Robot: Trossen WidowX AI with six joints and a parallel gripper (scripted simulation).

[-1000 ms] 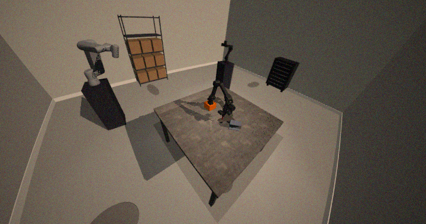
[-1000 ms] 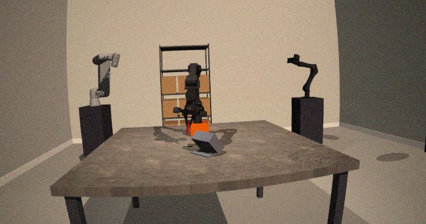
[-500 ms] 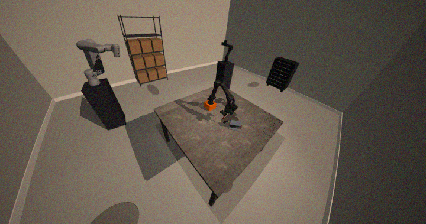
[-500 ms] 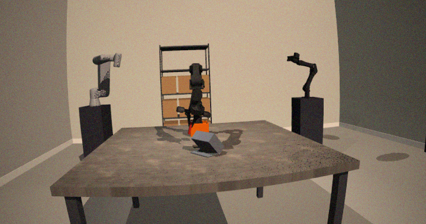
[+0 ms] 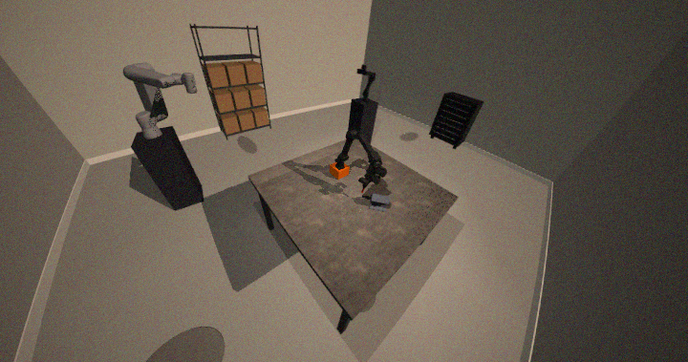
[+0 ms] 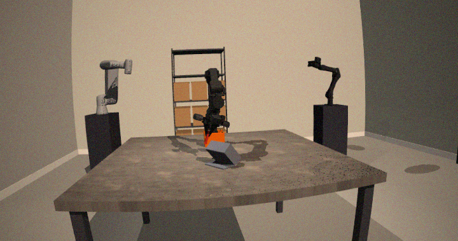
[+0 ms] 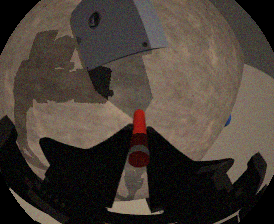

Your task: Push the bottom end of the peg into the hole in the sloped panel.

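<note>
Claw (image 5: 364,181) (image 6: 207,133) (image 7: 138,129) closed on red peg (image 5: 363,190) (image 6: 207,139) (image 7: 139,122), which was held above the bench (image 5: 308,224) (image 6: 179,181) (image 7: 198,90), near the grey sloped block (image 5: 380,199) (image 6: 224,147) (image 7: 113,30) and apart from its hole (image 7: 94,20). Peg pointed off to one side of the hole; pushing before lining up would likely have struck the block's face, twisting the peg in its grip.

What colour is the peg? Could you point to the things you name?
Red, with a grey band near the end closest to the camera; the peg (image 5: 363,189) (image 6: 207,138) (image 7: 139,126) shows best in the wrist view.
</note>
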